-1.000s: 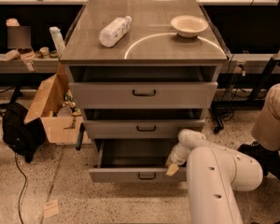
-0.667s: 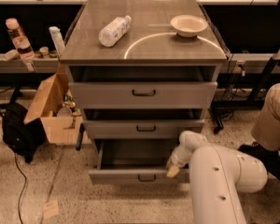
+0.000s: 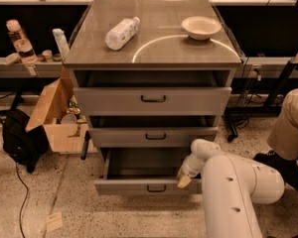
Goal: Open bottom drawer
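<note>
Grey flat-front btm drawer (image 3: 124,186), claw (image 3: 185,179) at rim

End effector (image 3: 184,179) at the front edge of the open bottom drawer (image 3: 121,186), near its handle (image 3: 156,188).

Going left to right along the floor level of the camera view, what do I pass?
Black bag → cardboard box → bottom drawer, pulled open → end effector, at that drawer's front edge, right of the handle.
</note>
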You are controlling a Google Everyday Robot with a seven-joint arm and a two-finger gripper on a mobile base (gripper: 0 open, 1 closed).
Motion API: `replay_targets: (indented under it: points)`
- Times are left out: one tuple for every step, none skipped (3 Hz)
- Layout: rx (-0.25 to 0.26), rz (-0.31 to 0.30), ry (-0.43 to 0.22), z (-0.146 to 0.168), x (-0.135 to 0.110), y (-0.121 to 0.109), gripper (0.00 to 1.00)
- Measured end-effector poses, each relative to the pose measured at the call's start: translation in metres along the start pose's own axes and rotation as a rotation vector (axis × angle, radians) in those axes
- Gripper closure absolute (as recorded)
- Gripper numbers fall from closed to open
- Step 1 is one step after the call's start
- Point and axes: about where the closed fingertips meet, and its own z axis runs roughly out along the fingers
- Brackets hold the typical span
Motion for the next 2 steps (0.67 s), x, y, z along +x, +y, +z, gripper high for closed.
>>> replay_targets:
  points:
    - [0.004,-0.005,-0.005,-0.0014,-0.004,-0.0006,0.36]
    - [0.02,-0.016,-0.009,-0.0098,-0.0106,-0.0032,0.13]
